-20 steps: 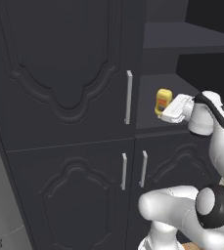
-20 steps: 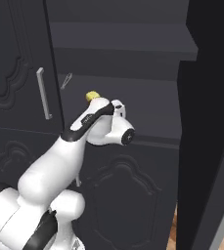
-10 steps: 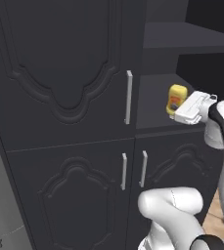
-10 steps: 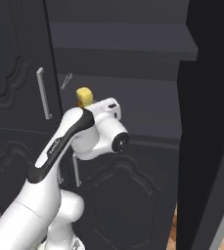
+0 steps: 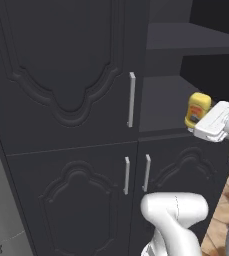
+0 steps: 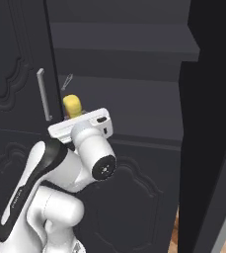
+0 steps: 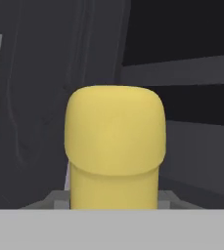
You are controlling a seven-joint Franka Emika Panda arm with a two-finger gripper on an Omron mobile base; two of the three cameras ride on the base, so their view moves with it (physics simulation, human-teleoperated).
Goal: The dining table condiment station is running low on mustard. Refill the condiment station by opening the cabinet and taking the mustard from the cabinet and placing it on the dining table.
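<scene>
mustard: bright yellow bottle, rounded cap, orange-red band, held upright just outside the cabinet's open compartment.
cabinet: charcoal-black, ornate raised panels, silver bar handles; right upper door swung open, shelves exposed.

Legible text, labels, brands, numbers, signs: none.

Mustard bottle: an orange-red label band sits low on the yellow body in the left base view; no lettering can be made out on it. In the hand view the bottle's cap and shoulder are plain yellow, unmarked.

Cabinet doors: raised curved panels and silver bar handles, no markings.

Robot arm casing: white and dark shells, no readable logo or number; the round joint cap carries only small specks too fine to read.
</scene>
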